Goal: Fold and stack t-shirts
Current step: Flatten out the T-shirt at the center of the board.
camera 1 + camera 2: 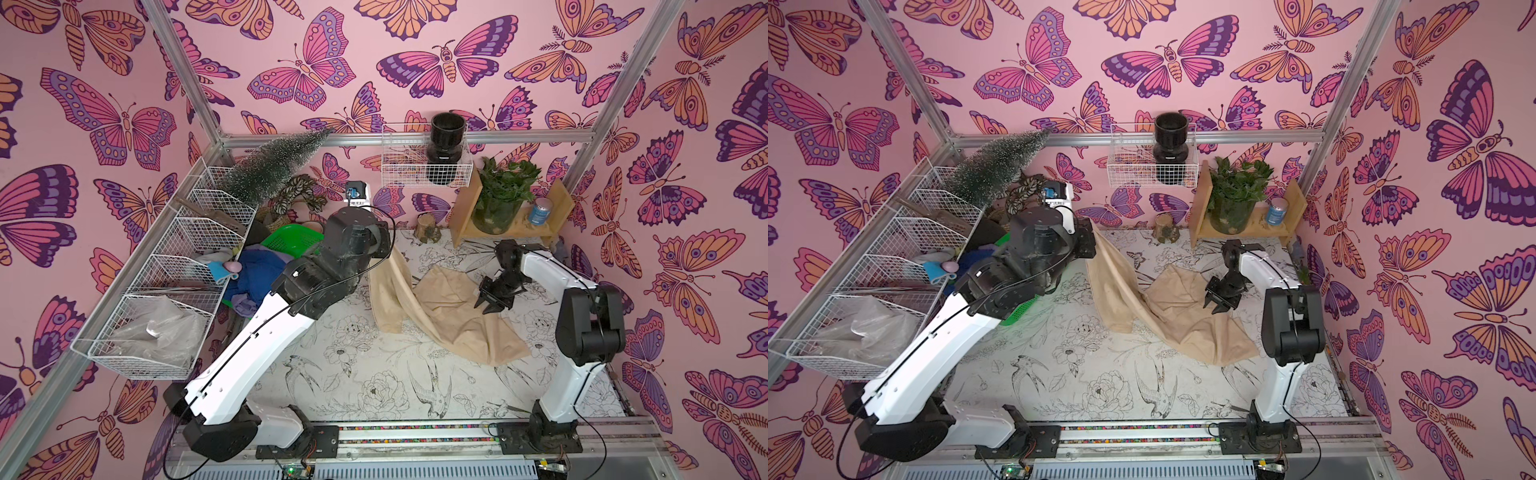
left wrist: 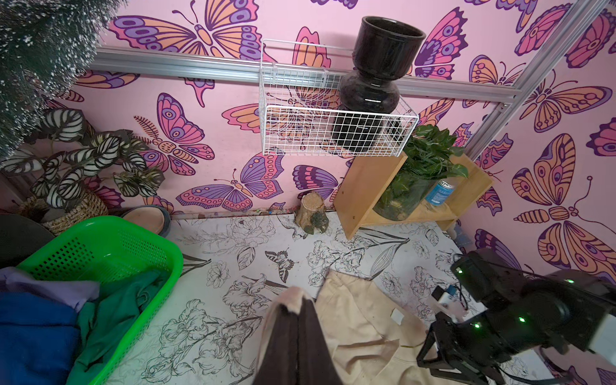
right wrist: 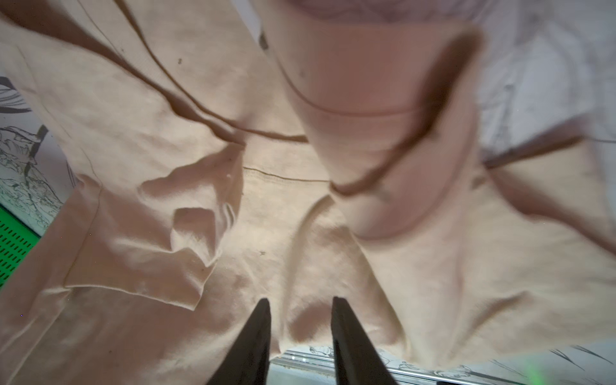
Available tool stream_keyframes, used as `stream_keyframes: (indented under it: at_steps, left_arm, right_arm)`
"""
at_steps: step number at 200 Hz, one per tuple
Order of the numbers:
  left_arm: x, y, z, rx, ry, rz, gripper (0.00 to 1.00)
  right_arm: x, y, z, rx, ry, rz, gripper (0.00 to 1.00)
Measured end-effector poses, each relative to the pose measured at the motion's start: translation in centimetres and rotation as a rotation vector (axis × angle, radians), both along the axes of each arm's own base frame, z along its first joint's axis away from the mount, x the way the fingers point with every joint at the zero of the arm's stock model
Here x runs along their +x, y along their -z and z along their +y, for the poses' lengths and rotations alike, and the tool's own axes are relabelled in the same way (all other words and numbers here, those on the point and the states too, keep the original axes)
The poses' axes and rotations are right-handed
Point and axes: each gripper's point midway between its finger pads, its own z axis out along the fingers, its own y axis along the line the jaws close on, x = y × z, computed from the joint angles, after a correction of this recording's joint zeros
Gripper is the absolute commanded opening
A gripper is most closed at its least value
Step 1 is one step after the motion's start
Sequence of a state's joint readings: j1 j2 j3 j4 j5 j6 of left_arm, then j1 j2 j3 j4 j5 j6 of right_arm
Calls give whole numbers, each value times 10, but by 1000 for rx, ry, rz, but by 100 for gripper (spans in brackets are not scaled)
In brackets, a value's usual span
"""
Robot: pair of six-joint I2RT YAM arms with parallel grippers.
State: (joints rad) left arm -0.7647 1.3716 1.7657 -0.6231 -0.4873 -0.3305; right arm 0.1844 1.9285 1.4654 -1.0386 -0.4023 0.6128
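Observation:
The beige t-shirt [image 1: 453, 316] [image 1: 1175, 316] lies crumpled on the flower-print table, with one edge pulled up toward the back left. My left gripper [image 1: 388, 249] [image 2: 296, 310] is shut on that raised edge, and beige cloth pokes out at its fingertips. My right gripper [image 1: 492, 305] [image 3: 300, 301] hovers just over the shirt's right part, jaws apart and nothing between them. The blue t-shirt [image 2: 33, 326], the lavender one [image 2: 50, 286] and the dark green one [image 2: 110, 310] are heaped in the green basket [image 2: 100, 240] at the left.
White wire baskets [image 1: 166, 291] line the left wall. At the back stand a frosted tree [image 1: 270, 166], a striped-leaf plant [image 2: 76, 166], a stump [image 1: 428, 226], a wooden shelf [image 1: 461, 208] with a plant and can, and a black vase [image 1: 444, 149] in a wall basket.

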Motion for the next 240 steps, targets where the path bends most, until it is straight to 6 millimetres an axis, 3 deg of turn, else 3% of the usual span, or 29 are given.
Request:
stream_keyframes:
  at_steps: [17,44,72,169,240]
  left_arm:
    - [1,3,-1,0,0,5,0]
    - [1,7,-1,6,0,13,0]
    - [1,9,-1,5,-2,17,0]
    - [-2,12,2,7,-3,21,0]
    - [-1,16,1,13,-3,27,0]
  right_arm:
    - [12,4,14,17,-7,-1,35]
    - [36,-4,38,39,-36,-62,36]
    - [42,-10,51,60,-54,-86,36]
    - [33,1,46,27,-80,-44,37]
    - [12,23,36,-17,-101,21,37]
